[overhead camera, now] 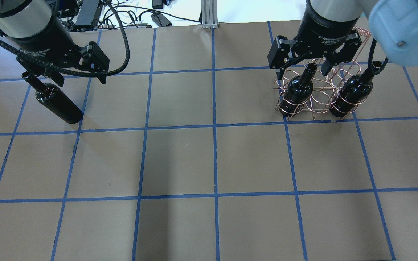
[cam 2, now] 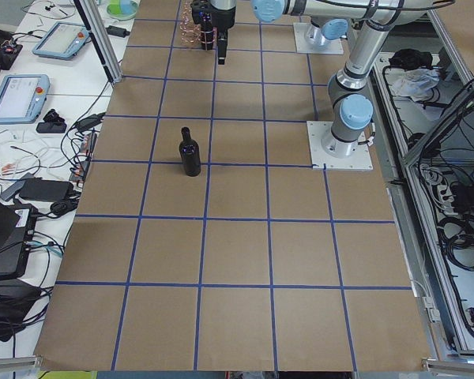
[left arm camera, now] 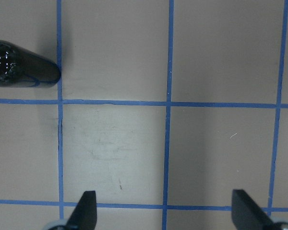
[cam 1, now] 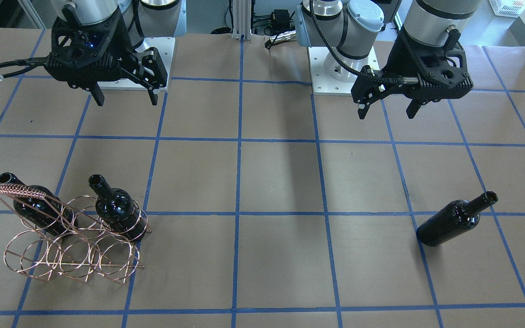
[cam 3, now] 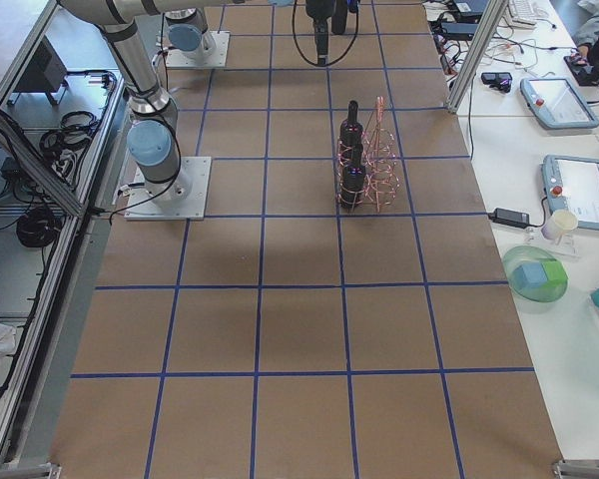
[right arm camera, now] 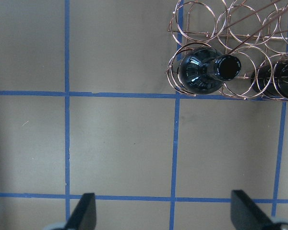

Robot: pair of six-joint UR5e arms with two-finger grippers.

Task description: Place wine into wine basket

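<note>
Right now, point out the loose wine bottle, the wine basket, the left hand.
loose wine bottle (cam 1: 445,226): front-facing view, on its body.
wine basket (cam 1: 16,191): front-facing view, on its coiled handle.
left hand (cam 1: 386,111): front-facing view, midway between fingertips.

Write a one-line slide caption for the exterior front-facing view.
Two bottles sit in end rings of the wine basket; the third bottle stands alone; left gripper and right gripper hang open, empty.

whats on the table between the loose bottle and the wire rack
Only bare brown paper with blue tape lines between the wine and the wine basket, per the front-facing view.
</note>
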